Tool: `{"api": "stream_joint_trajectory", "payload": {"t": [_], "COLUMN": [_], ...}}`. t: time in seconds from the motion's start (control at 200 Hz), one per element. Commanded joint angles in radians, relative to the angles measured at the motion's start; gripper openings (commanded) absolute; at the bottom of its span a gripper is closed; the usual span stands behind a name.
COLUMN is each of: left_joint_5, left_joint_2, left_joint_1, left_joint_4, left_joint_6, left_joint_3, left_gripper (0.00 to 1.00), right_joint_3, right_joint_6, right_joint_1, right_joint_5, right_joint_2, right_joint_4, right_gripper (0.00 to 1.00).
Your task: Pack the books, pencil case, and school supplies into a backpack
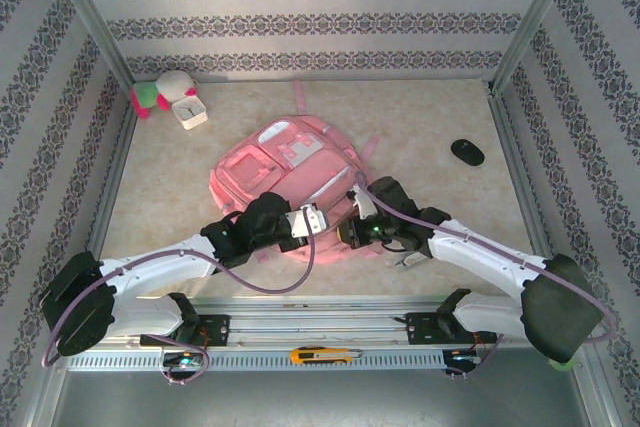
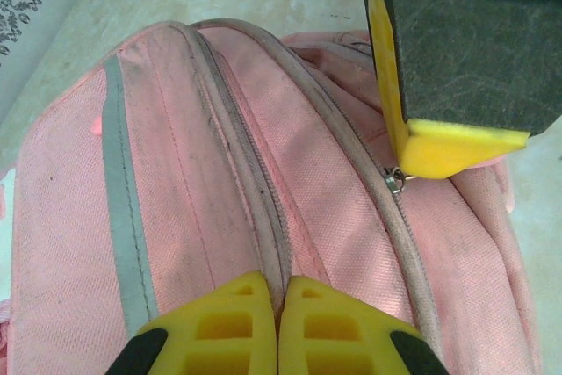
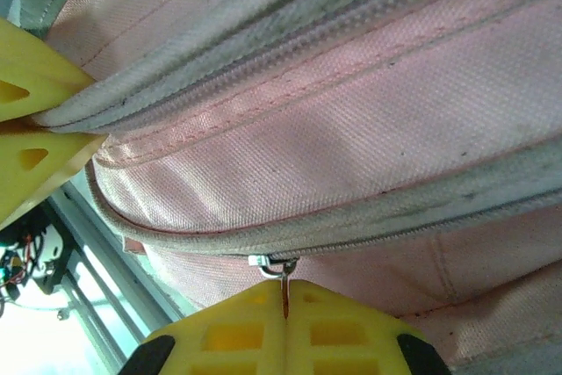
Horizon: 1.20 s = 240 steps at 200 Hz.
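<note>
At the backpack's (image 1: 290, 162) six o'clock edge, my left claw (image 2: 281, 322) pinches the closed seam (image 2: 255, 173) and my right claw (image 3: 285, 305) the zip pull (image 3: 283, 274); packing looks done.

This is a robotics lab test cell dressed up like a home. Aluminium frame posts (image 1: 95, 22) hold panels of patterned wallpaper (image 1: 300, 7) around a marble-look tabletop (image 1: 420, 117). The left arm (image 1: 150, 272) and right arm (image 1: 490, 257) sit on a metal rail (image 1: 320, 329).

We see a white clock (image 1: 189, 111) beside a soft toy (image 1: 158, 93) in the far left corner, a black oval thing (image 1: 467, 152) on the right, and a yellow cutter (image 1: 325, 355) near us.
</note>
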Motion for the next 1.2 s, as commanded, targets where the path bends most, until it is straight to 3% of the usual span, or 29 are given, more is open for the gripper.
{"api": "stream_joint_trajectory", "payload": {"t": [0.0, 0.115, 0.37, 0.405, 0.5, 0.745, 0.884, 0.949, 1.029, 1.099, 1.194], "left_joint_5": [0.011, 0.022, 0.056, 0.059, 0.066, 0.144, 0.137, 0.18, 0.28, 0.236, 0.07], "left_joint_2": [-0.028, -0.007, 0.001, 0.0, -0.002, -0.109, -0.161, -0.182, -0.206, -0.209, -0.166], "left_joint_1": [0.015, 0.017, 0.021, 0.024, 0.036, 0.197, 0.25, 0.247, 0.22, 0.125, 0.0], "left_joint_4": [0.038, 0.049, 0.046, 0.046, 0.027, -0.191, -0.369, -0.393, -0.39, -0.31, -0.183], "left_joint_6": [-0.042, -0.04, -0.04, -0.04, -0.025, 0.121, 0.222, 0.208, 0.136, 0.042, -0.053], "left_joint_3": [0.001, 0.019, 0.051, 0.052, 0.05, 0.003, 0.03, 0.052, 0.076, 0.067, 0.043], "left_gripper": [0.0, 0.0, 0.0, 0.0, 0.0, 0.0, 0.0, 0.16, 0.45, 0.54, 0.57], "right_joint_3": [-0.008, -0.024, -0.057, -0.06, -0.05, -0.043, -0.019, 0.004, 0.021, 0.025, 0.02], "right_joint_6": [-0.023, -0.036, -0.048, -0.047, -0.058, -0.073, -0.046, -0.042, -0.044, -0.048, -0.046], "right_joint_1": [0.03, 0.046, 0.047, 0.046, 0.047, 0.014, 0.073, 0.093, 0.094, 0.096, 0.095], "right_joint_5": [0.074, 0.082, 0.118, 0.118, 0.115, 0.07, 0.026, 0.025, 0.021, 0.019, 0.019], "right_joint_2": [0.0, 0.01, 0.034, 0.035, 0.027, -0.107, -0.1, -0.078, -0.062, -0.061, -0.063], "right_joint_4": [0.002, 0.019, 0.061, 0.07, 0.06, -0.046, 0.009, 0.03, 0.038, 0.042, 0.045], "right_gripper": [0.13, 0.22, 0.25, 0.22, 0.0, 0.0, 0.0, 0.0, 0.0, 0.0, 0.0]}}
